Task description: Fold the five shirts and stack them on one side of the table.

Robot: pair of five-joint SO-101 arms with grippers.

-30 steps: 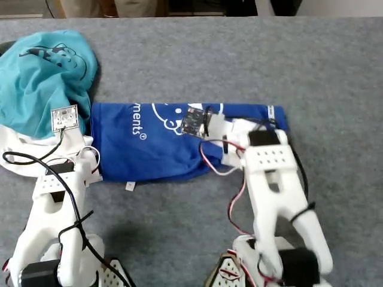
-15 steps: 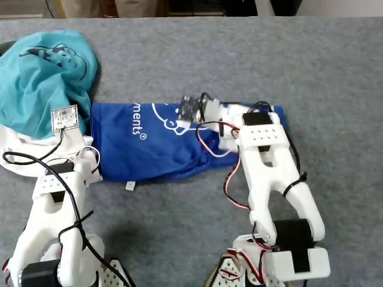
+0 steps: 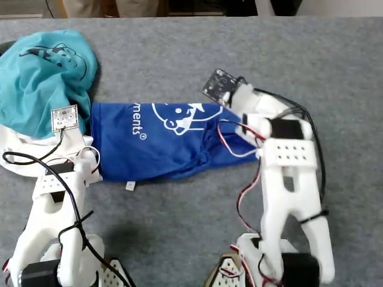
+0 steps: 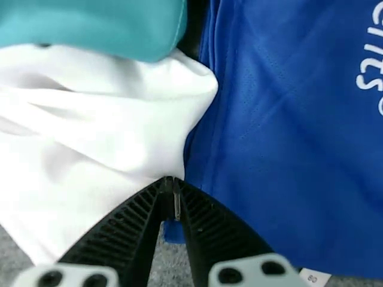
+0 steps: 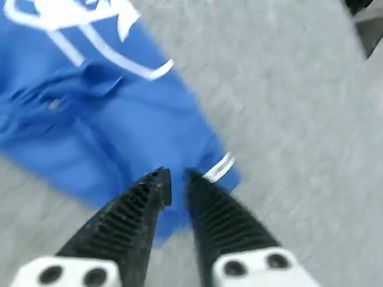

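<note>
Where it lies, the blue shirt (image 3: 155,152) bears white lettering (image 3: 137,119).

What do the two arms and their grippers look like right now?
The left arm and right arm are white plastic. A black cable loops along the left arm; red and white wires trail along the right. The left gripper and right gripper have black ribbed fingers on white mounts.

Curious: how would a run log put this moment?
left jaws: shut, at white shirt edge; right jaws: slightly apart, over blue shirt end; teal shirt: bunched
</note>
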